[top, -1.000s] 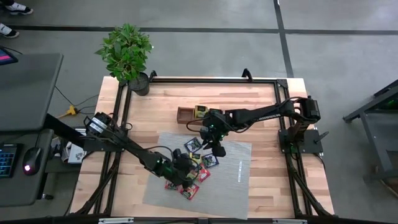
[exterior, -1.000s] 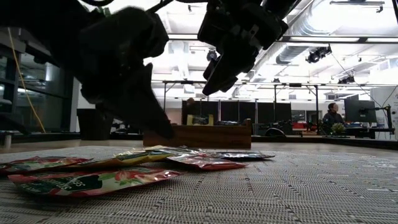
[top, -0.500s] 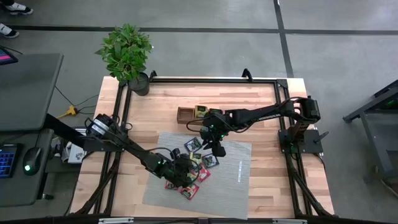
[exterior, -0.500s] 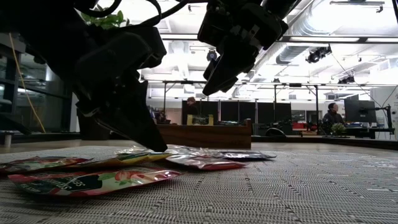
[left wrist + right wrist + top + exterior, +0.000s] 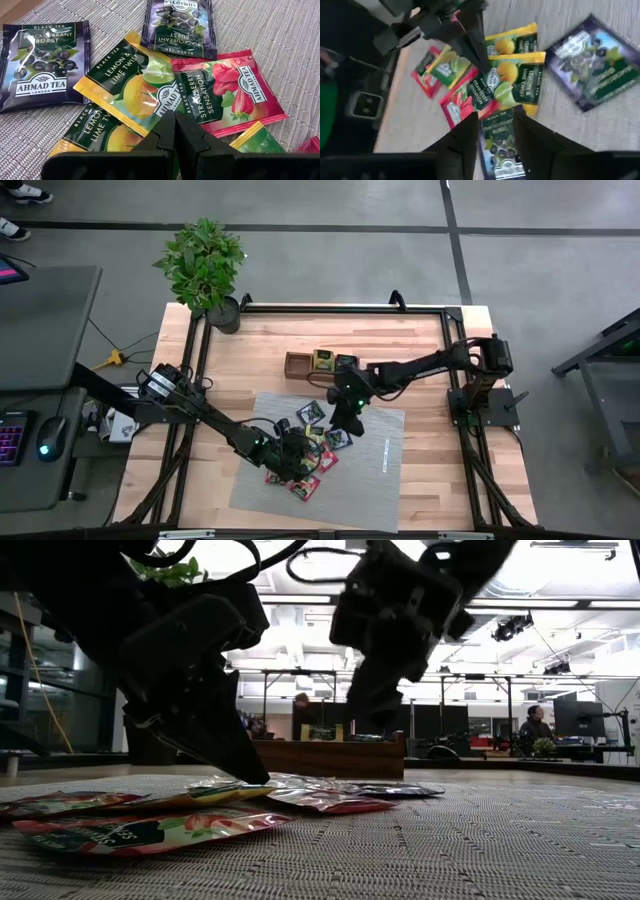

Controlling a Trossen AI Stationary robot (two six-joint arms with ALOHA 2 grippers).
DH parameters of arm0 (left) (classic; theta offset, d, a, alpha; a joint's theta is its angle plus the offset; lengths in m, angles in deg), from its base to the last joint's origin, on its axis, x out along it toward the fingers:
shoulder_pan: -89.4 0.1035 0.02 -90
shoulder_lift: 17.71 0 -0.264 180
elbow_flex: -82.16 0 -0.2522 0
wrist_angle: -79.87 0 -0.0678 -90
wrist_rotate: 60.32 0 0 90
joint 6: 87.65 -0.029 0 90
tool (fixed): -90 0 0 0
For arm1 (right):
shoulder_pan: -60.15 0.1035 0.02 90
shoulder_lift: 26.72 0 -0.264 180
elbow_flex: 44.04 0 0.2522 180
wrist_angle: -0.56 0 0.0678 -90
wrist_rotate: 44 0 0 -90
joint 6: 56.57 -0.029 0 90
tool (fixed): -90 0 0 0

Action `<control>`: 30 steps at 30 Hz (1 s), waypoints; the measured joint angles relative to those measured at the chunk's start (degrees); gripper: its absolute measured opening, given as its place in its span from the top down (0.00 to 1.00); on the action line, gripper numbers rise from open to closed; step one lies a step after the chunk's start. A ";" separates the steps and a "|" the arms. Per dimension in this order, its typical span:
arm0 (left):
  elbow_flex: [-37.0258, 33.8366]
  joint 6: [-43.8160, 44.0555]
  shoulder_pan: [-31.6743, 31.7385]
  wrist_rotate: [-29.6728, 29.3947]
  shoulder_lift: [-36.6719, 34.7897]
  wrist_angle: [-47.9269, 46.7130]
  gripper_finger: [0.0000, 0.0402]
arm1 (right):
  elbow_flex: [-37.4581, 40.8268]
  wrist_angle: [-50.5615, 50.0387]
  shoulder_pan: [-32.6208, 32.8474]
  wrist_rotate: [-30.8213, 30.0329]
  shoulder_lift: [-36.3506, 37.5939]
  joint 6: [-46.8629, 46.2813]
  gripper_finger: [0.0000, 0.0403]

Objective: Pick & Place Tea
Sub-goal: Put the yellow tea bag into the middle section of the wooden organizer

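Several tea sachets (image 5: 315,445), red, yellow and dark, lie overlapping on the grey mat (image 5: 380,465). My left gripper (image 5: 175,114) is shut, and its tips are down on the pile (image 5: 255,778). My right gripper (image 5: 495,125) is open and hangs above the mat (image 5: 372,725). Its fingers stand on either side of a dark blackcurrant sachet (image 5: 501,145) below it without touching it. Another dark sachet (image 5: 595,60) lies apart from the pile. My left gripper rests its shut fingertips on a yellow lemon-and-lime sachet (image 5: 150,95), at the edge where it meets the red strawberry sachet (image 5: 220,95). The fingers slant down from the table's left side. The sachet lies flat in the pile on the mat.
A brown wooden tray (image 5: 298,365) with sachets in it stands on the table beyond the mat, close behind my right gripper. A potted plant (image 5: 205,265) is at the far left corner. Bare mat lies to the right of the pile.
My right gripper has sunk toward the mat and rolled about its own axis, staying over the far side of the pile. My left gripper's tip has come down onto the pile. The sachets have kept their places.
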 joint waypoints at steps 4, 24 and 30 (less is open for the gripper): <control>-0.01 -0.31 0.00 0.04 0.02 -0.05 1.00 | 2.94 7.64 -0.12 1.08 0.00 -4.10 0.60; -0.20 -0.63 0.00 0.14 0.11 -0.02 1.00 | 1.40 11.82 0.70 -5.08 -8.15 -4.72 0.49; -0.22 -0.66 0.00 -0.04 0.13 0.06 1.00 | 1.40 12.26 0.88 -5.00 -9.82 -4.76 0.49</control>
